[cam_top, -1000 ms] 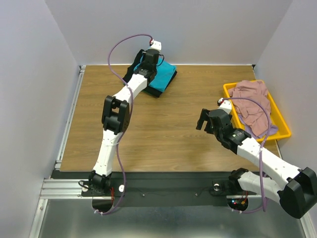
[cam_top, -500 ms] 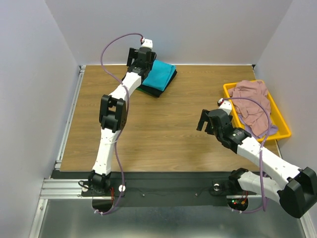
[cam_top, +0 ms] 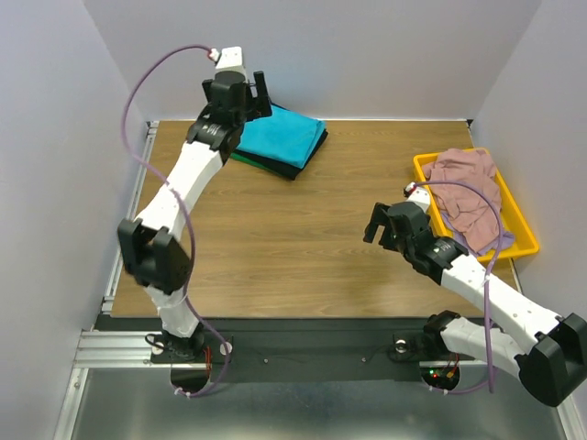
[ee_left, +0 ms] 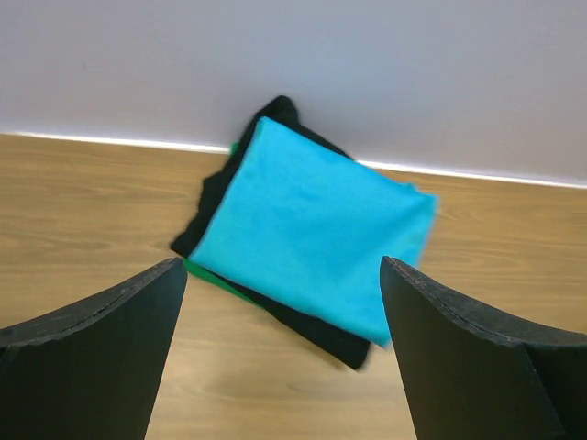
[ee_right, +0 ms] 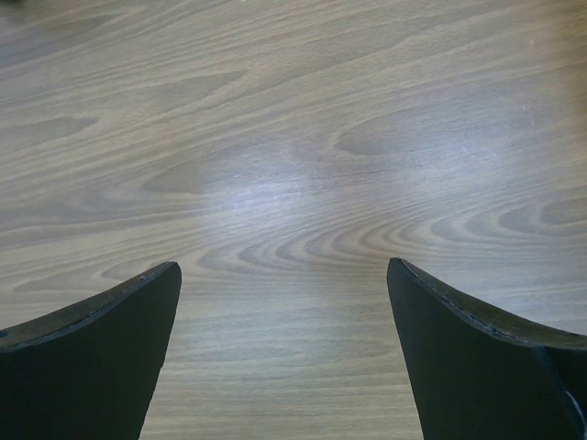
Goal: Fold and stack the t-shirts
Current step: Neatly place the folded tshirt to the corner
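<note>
A folded teal t-shirt [cam_top: 286, 137] lies on top of a stack at the back of the table, with a black one [cam_top: 293, 170] and a green edge [cam_top: 240, 158] under it. My left gripper [cam_top: 257, 94] hangs open just left of and above the stack, holding nothing. In the left wrist view the teal shirt [ee_left: 316, 238] lies ahead of the left gripper [ee_left: 282, 263], and black [ee_left: 321, 332] and green [ee_left: 215, 277] layers peek out beneath it. A crumpled dusty pink t-shirt [cam_top: 468, 192] fills the yellow tray. My right gripper [cam_top: 378, 223] is open and empty over bare wood [ee_right: 284, 165].
The yellow tray [cam_top: 527, 242] sits at the right edge of the table, beside my right arm. A bit of pale lavender cloth [cam_top: 503, 240] shows under the pink shirt. Grey walls close in the back and both sides. A metal rail [cam_top: 128, 220] runs along the left edge.
My left gripper has opened and lifted off the teal shirt, pulling back to the left of the stack as the arm swung left. The right arm has stayed put.
</note>
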`<state>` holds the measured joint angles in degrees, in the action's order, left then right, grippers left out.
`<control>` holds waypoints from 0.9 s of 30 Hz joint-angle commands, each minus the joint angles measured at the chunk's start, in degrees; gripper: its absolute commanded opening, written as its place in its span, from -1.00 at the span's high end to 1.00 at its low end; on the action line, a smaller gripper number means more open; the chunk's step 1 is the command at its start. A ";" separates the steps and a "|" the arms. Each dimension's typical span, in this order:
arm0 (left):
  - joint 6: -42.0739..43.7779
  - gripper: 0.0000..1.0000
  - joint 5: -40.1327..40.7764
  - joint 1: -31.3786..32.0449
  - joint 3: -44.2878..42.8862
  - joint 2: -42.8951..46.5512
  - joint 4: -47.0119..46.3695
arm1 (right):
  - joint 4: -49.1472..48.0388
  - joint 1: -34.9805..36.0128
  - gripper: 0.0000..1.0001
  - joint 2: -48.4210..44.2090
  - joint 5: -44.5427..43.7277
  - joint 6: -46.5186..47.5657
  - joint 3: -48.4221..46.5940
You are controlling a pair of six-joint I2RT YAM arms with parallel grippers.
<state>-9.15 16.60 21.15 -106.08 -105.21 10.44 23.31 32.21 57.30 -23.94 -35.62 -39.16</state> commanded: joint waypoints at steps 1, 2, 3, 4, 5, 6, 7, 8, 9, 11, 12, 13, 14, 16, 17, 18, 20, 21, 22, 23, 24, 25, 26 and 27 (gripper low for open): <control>-11.75 -0.97 -5.27 0.56 11.90 10.51 0.37 | -0.20 -0.39 -1.00 -2.80 1.97 -0.77 -2.06; -14.12 -0.97 -4.57 1.35 14.74 12.46 0.29 | -0.11 -0.39 -1.00 -3.07 2.23 -0.86 -1.89; -15.71 -0.97 -3.34 1.88 17.55 14.31 0.02 | -0.11 -0.39 -1.00 -3.42 2.41 -0.77 -1.71; -18.25 -0.97 -1.33 2.75 22.97 17.72 -0.33 | -0.19 -0.39 -1.00 -4.03 2.50 -0.77 -1.28; -18.88 -0.97 -0.96 3.28 25.72 19.50 -0.68 | 0.07 -0.30 -1.00 -4.21 2.41 -0.68 -1.19; -19.93 -0.97 -0.61 3.81 28.36 21.08 -0.77 | -0.02 -0.39 -1.00 -4.39 2.67 -0.51 -0.92; -21.16 -0.97 2.01 4.34 33.26 23.97 -0.51 | 0.15 -0.30 -1.00 -4.82 3.02 -0.42 -0.57; -24.13 -0.97 3.51 4.86 35.57 25.30 0.54 | -0.02 -0.39 -1.00 -5.00 3.37 -0.42 -0.40; -25.73 -0.97 4.66 5.74 37.60 26.45 1.42 | -0.02 -0.39 -1.00 -5.18 3.90 -0.42 -0.31; -28.54 -0.97 5.55 6.45 43.73 29.86 2.57 | -0.02 -0.30 -1.00 -5.44 5.22 0.37 -0.13; -29.43 -0.97 5.72 7.15 45.60 31.02 3.35 | -0.02 -0.30 -1.00 -5.53 5.22 0.81 -0.13; -31.09 -0.97 5.81 7.42 48.83 33.38 3.97 | -0.02 -0.39 -1.00 -5.62 5.48 1.07 -0.13; -31.63 -0.97 5.90 7.77 50.43 34.53 5.02 | -0.02 -0.39 -1.00 -5.79 5.40 1.68 -0.04; -34.77 -0.97 8.17 8.73 54.55 37.60 6.69 | -0.02 -0.30 -1.00 -6.23 4.79 2.48 0.22; -35.84 -0.97 8.88 8.82 55.45 38.32 9.49 | -0.19 -0.30 -1.00 -6.67 4.18 2.57 0.74; -36.46 -0.97 10.02 8.91 56.15 38.85 10.73 | -0.20 -0.30 -1.00 -6.67 3.65 2.57 0.84; -37.43 -0.97 11.17 9.26 58.26 40.25 14.59 | -0.19 -0.30 -1.00 -6.59 2.06 3.36 0.92; -37.96 -0.97 13.09 9.44 59.14 41.04 15.48 | -0.11 -0.39 -1.00 -6.59 1.36 3.27 1.19; -39.70 -0.97 13.80 9.44 61.32 42.53 16.54 | -0.19 -0.39 -1.00 -6.59 0.66 3.19 1.54; -39.81 -0.97 14.33 9.44 62.39 43.59 17.15 | -0.54 -0.30 -1.00 -6.41 0.22 2.58 1.71; -40.07 -0.97 14.60 9.44 63.53 44.55 17.07 | -0.81 -0.39 -1.00 -6.24 -0.40 2.31 1.98; -40.94 -0.97 15.04 9.53 65.37 46.83 16.99 | -0.98 -0.39 -1.00 -5.89 -1.62 2.13 2.50; -41.12 -0.97 14.87 9.53 66.09 48.07 16.29 | -0.99 -0.39 -1.00 -5.71 -2.33 1.61 2.59; -40.52 -0.97 14.34 9.61 67.75 50.43 14.45 | -1.07 -0.30 -1.00 -5.71 -2.42 0.91 3.03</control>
<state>-47.00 27.49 30.35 -41.65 -59.99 24.49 23.55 32.21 51.64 -22.31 -33.85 -37.65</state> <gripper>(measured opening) 0.985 0.998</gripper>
